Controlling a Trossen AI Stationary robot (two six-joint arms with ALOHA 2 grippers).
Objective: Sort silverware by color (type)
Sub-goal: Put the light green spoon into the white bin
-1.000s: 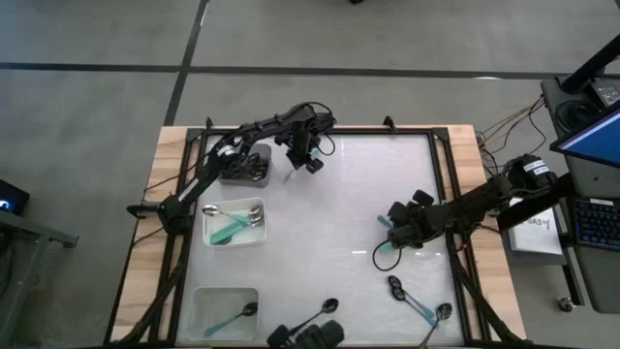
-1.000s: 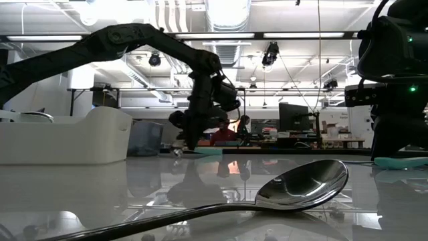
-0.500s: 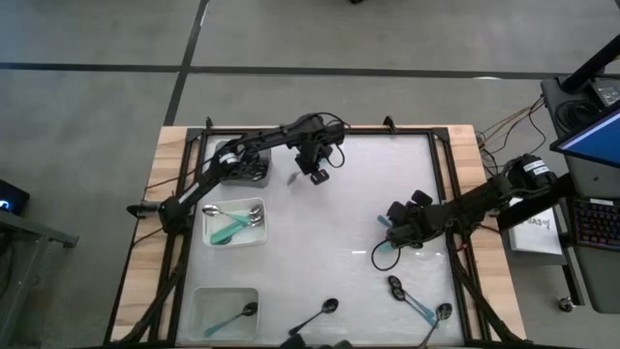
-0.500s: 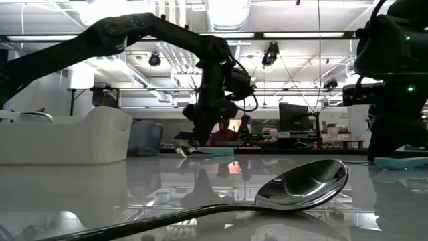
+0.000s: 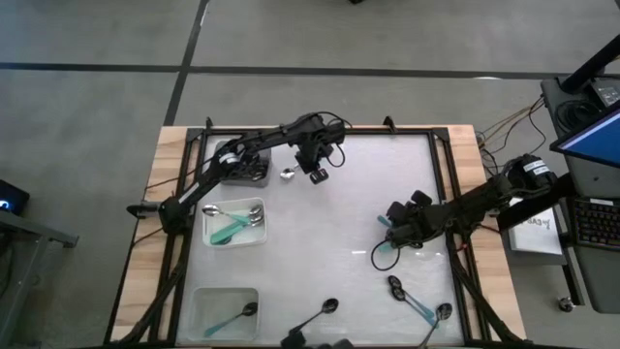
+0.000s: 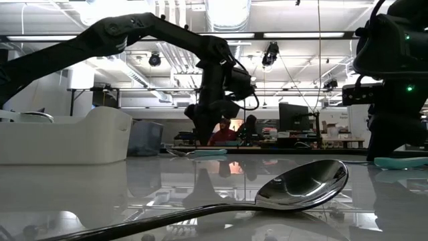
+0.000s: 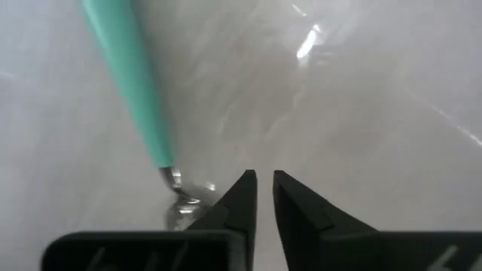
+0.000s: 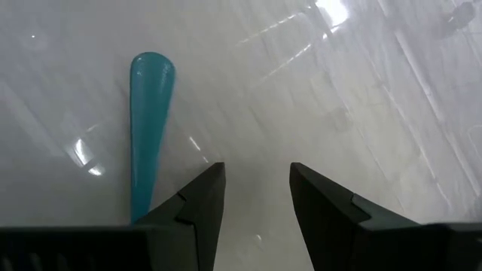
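Observation:
A spoon with a silver bowl (image 7: 179, 205) and a teal handle (image 7: 126, 83) lies flat on the white table (image 5: 349, 194) near its far edge, seen from table height as a teal-handled spoon (image 6: 198, 152). My left gripper (image 7: 261, 181) points down just beside its bowl. Its fingers stand a narrow gap apart with nothing between them. My right gripper (image 8: 256, 192) is open over the table's right side, and a teal spoon handle (image 8: 149, 120) lies beside one finger.
A grey bin (image 5: 244, 168) stands left of my left gripper. Nearer along the left side are a white bin (image 5: 234, 223) with teal-handled spoons and a clear bin (image 5: 225, 310) with one spoon. Loose spoons (image 5: 417, 301) lie near the front edge, one (image 6: 301, 184) close to the low camera.
My left gripper has gone toward the table's right edge, away from the grey bin, and has rolled a little. The teal-handled spoon that hung tilted below it now lies flat on the table beside the fingers, let go.

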